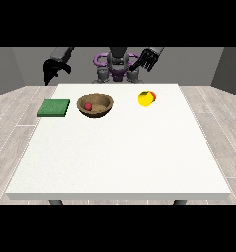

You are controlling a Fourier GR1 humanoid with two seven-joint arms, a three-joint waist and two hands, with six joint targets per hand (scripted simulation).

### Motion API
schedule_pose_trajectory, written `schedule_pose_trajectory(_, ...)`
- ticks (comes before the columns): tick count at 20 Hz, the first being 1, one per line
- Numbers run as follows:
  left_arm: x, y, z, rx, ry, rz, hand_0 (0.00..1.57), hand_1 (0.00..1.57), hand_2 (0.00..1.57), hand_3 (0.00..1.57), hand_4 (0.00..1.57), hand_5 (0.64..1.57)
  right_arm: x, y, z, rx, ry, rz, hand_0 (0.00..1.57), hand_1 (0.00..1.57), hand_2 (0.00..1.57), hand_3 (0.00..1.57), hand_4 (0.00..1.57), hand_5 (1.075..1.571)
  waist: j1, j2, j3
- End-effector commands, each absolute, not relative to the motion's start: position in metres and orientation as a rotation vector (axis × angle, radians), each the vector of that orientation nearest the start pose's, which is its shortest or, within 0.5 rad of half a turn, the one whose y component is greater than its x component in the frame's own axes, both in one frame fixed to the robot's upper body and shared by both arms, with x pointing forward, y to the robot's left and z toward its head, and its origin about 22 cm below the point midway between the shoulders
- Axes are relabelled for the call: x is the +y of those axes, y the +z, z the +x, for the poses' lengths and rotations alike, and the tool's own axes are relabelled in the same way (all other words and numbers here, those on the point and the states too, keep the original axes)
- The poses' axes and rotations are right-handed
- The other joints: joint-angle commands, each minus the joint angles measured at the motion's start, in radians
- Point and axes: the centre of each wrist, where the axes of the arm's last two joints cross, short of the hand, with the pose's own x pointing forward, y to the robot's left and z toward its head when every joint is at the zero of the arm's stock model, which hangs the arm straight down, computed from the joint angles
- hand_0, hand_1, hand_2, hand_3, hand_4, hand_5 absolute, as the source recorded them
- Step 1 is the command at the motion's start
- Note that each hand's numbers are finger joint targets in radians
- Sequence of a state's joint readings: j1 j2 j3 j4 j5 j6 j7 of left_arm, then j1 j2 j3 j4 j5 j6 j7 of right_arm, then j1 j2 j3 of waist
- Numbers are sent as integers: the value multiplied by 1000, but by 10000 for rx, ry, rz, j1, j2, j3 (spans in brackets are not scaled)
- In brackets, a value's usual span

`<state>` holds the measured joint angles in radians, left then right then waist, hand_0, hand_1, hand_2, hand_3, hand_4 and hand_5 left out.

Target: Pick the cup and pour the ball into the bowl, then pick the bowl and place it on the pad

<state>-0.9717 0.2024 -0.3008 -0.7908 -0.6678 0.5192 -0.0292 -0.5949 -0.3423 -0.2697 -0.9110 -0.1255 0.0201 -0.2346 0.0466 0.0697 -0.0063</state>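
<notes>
Cup [146, 98] is yellow and lies tipped on its side on the table [120, 157], toward the far edge, right of centre as we see it; its red inside or rim shows at its right end. We see no hand touching it. Bowl [95, 105] is brown, wooden-looking, upright on the table to the left of the cup and well apart from it. Ball [88, 106] is red and sits inside the bowl, toward its left side. Pad [54, 108] is a flat green square near the table's left edge, just beside the bowl but we see a strip of white table between them, so not touching. Hand at the view's right [146, 59] is raised above the far edge of the table, behind and above the cup, with its fingers spread and pointing down; we read it as unclenched and holding nothing. Hand at the view's left [54, 69] is also raised, beyond the table's far left corner, above and behind the pad; it hangs downward, carrying nothing, but we can't tell how its fingers lie. Robot torso [117, 66] stands centred behind the table between the two arms.
</notes>
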Motion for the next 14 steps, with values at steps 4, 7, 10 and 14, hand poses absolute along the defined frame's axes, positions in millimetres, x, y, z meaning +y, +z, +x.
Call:
schedule_pose_trajectory(4,107,160,417,-20193,-1889,1483,0,0,0,0,651,1569,-311,49,378,-17557,-768,-1267,0,0,440,466,648,1571,338,368,-144)
schedule_pose_trajectory(7,139,182,423,-20246,-1064,-1367,0,0,0,0,489,1552,-313,43,375,-17366,-1268,-1342,0,0,402,430,674,1571,865,355,-51)
schedule_pose_trajectory(10,196,184,428,-19670,-810,-2931,0,0,0,0,397,1540,-303,12,360,-16947,-1574,-1386,0,0,361,385,674,1571,1289,314,7)
schedule_pose_trajectory(14,289,215,430,-19787,-819,-3322,0,0,0,0,308,1537,-291,17,360,-17608,-1477,-563,0,0,0,0,0,1568,824,834,44)
